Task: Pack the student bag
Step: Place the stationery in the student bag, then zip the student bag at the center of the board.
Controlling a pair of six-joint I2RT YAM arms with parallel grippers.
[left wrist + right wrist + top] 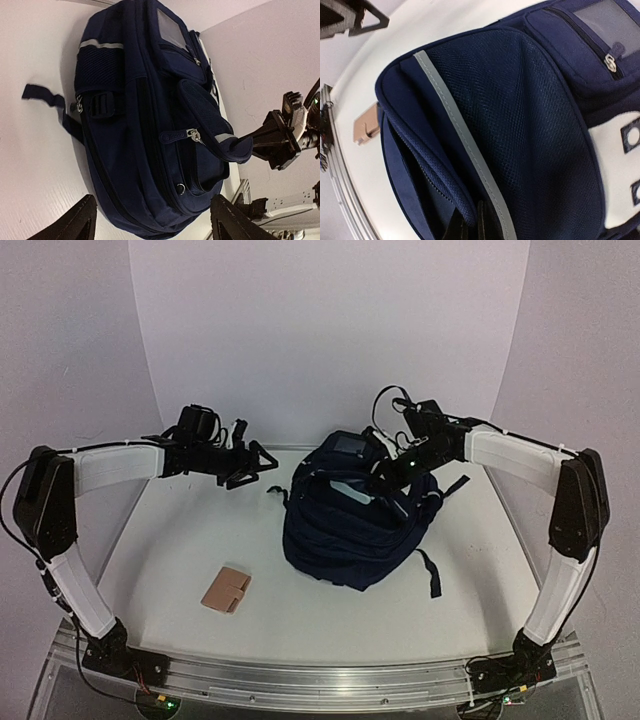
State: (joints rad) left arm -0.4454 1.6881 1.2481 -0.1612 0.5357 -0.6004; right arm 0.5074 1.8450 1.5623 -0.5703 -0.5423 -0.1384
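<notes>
Bulky navy mesh-panelled fabric student bag (pixel 345 535)

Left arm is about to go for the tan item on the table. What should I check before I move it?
1. Right hand shut on the front pocket flap of the student bag: ok.
2. Pocket mouth held open under the flap: ok.
3. Left hand open and empty: ok.
4. Tan item lying flat on the table, apart from the bag: ok.
5. Pocket wide enough to take the tan item: cannot tell.
</notes>
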